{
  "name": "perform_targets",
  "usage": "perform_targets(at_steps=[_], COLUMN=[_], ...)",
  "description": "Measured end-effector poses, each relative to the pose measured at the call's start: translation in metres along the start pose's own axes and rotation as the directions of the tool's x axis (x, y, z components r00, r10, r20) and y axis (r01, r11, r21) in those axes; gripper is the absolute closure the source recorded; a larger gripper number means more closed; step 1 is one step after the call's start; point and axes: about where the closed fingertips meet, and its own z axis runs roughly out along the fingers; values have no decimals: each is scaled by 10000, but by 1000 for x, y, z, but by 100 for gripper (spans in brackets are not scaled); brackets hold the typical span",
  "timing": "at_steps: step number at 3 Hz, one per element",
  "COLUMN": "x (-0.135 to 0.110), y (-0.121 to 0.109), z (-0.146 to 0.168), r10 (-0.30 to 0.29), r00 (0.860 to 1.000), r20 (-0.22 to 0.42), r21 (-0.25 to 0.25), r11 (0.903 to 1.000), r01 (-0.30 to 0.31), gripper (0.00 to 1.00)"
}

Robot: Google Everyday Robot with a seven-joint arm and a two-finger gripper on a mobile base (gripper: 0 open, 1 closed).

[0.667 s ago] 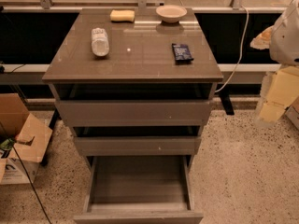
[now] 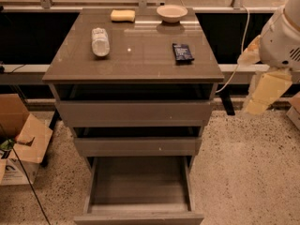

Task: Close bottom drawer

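Your claw (image 2: 263, 93) hangs at the right edge of the view, out past the cabinet's right side and about level with the top drawer front, touching nothing. It is still mostly open.

You find the bottom drawer (image 2: 140, 184), lowest of three plain grey-brown handleless fronts, pulled well out toward the camera, its shallow grey inside open to view and its front at the lower edge of the view. It lies low and to the left of the claw, well apart from it.

On the glossy grey-brown tabletop (image 2: 140, 64) you have a clear plastic bottle (image 2: 100, 41) lying on its side, a yellow sponge (image 2: 123, 15), a shallow pale bowl (image 2: 171, 13) and a dark blue packet (image 2: 182, 52). An open cardboard box (image 2: 21, 142) sits on the speckled floor at left.
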Motion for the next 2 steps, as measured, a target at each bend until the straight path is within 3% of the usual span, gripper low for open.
perform_targets(at_steps=[1,2], x=[3,21], y=[10,34], z=[30,68], r10=[-387,-334], r00=[9993,9994], r20=[-17,7], r21=[-458,-831], r11=[9982,9960], r01=[385,333], gripper=[49,72])
